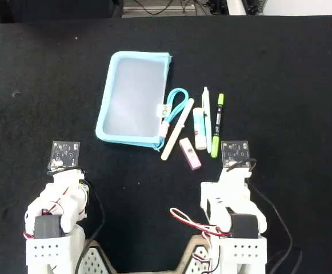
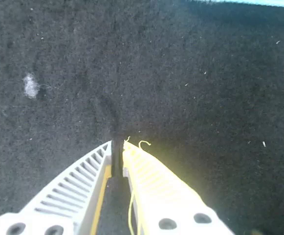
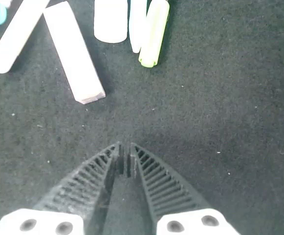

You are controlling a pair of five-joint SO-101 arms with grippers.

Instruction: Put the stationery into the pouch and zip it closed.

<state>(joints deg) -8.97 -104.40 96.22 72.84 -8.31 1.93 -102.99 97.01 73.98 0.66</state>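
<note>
**A:** Where's the pouch?

**B:** The pale blue pouch (image 1: 132, 98) lies flat on the black bench (image 1: 291, 85), left of centre and ahead of both arms. A blue cord loop (image 1: 176, 103) hangs off its zipper edge, on the side facing the stationery. From above I can't tell whether the zip is open.

**A:** And the stationery?

**B:** All of it lies on the bench just beside that edge, none inside the pouch. There are five pieces and one pouch. A cream stick (image 1: 177, 129) sits nearest the pouch, touching the loop. Next come a pink block (image 1: 190, 153), a short white glue stick (image 1: 199, 128), a white pen (image 1: 207, 111) and a yellow-green highlighter (image 1: 217, 125).

**A:** The arms?

**B:** There are two. The left gripper (image 2: 118, 147) hovers over bare cloth near the pouch's near corner, its jaws slightly apart and holding nothing. The right gripper (image 3: 125, 149) has its jaws nearly touching and is also unladen, with the pink block and the highlighter's end just ahead of it.

**A:** So which step is this?

**B:** I'd judge it the very start, with no piece picked up yet. Next, the right gripper would need to spread its jaws and come down across a near piece, probably the pink block. The left would likely have to hold the pouch mouth open.
</note>
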